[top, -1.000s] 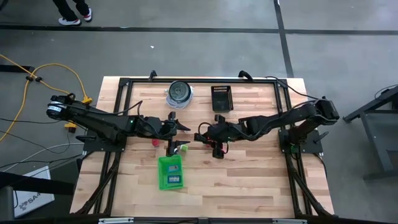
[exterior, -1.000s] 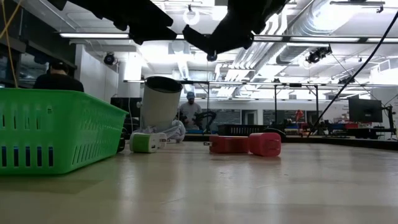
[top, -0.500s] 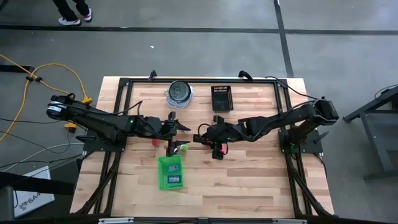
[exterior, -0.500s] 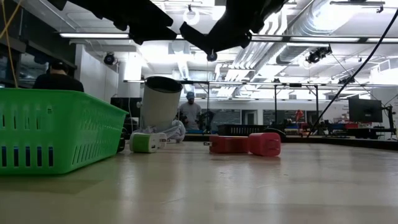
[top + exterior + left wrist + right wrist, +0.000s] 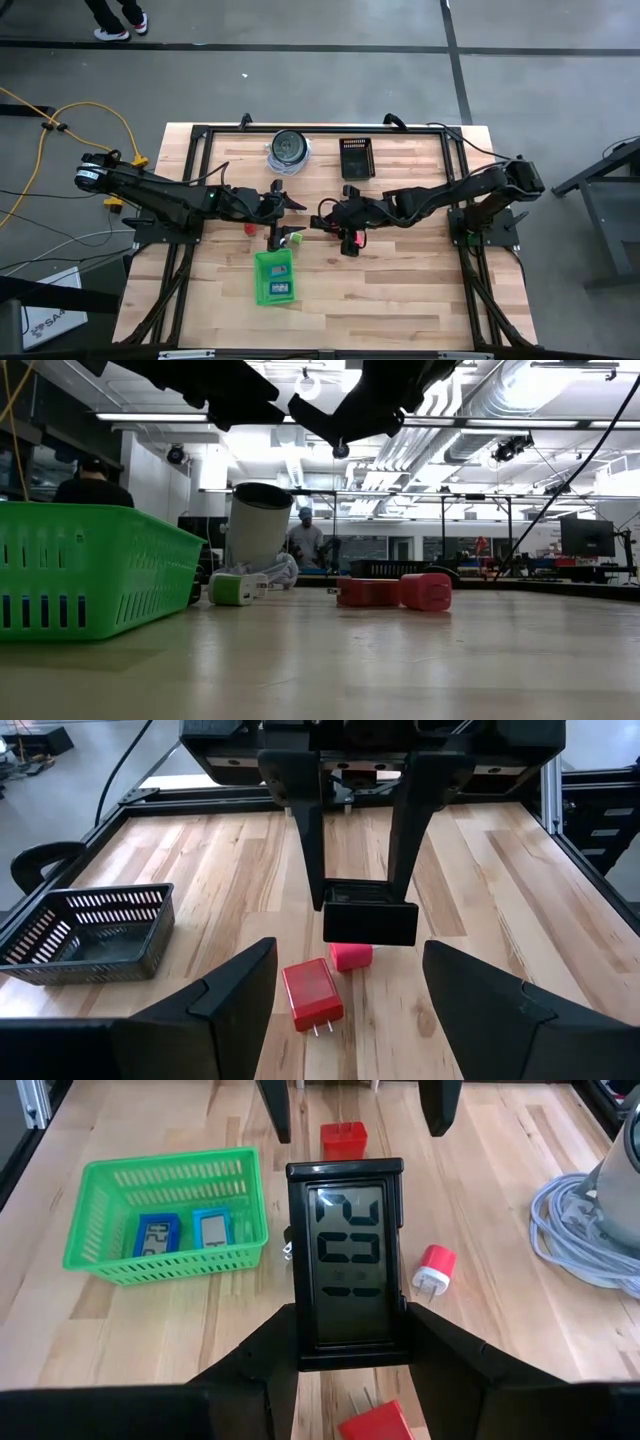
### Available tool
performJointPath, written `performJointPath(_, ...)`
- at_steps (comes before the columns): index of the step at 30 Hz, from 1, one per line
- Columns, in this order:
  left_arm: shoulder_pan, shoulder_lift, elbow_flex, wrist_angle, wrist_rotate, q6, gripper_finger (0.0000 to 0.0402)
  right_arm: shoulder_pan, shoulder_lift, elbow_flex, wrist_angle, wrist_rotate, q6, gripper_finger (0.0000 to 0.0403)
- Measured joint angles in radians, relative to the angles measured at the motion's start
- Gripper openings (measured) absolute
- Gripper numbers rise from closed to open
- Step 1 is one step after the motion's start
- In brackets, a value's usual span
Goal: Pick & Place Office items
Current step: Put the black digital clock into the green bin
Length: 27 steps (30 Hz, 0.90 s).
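Right hand [image 5: 345, 1355]: pinching a black rectangular digital clock with a grey LCD face [image 5: 345, 1265] by its lower short end, above the middle of the wooden bench [image 5: 400, 290].
Clock axis: long axis runs straight out from the right hand's fingers, display facing the wrist camera; the free short end points toward the left arm.
Left hand [image 5: 345, 995]: fingers spread and holding nothing, raised over the bench facing the right hand, with the clock [image 5: 370, 920] hanging between them.
Red plug-in adapter [image 5: 312, 993]: lies flat on the bench below the two hands, prongs toward the left hand.
Pink block [image 5: 351, 956]: just beside the red adapter, under the clock.
Green plastic basket [image 5: 160, 1210]: on the bench near the front edge, holding two small blue-framed displays [image 5: 158, 1237] side by side.
Red-and-white plug [image 5: 434, 1270]: lies alone on the boards between the basket and the cable coil.
Black mesh tray [image 5: 355, 158]: at the far edge of the bench.
Round container with coiled cable [image 5: 289, 150]: at the far edge, beside the black tray.
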Motion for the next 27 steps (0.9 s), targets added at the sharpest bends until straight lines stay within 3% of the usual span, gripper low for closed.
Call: performJointPath(27, 0.000, 0.024, 0.000, 0.056, 0.017, -0.051, 0.0246, -0.001, -0.001, 0.000, 0.090, 0.000, -0.046, 0.0146)
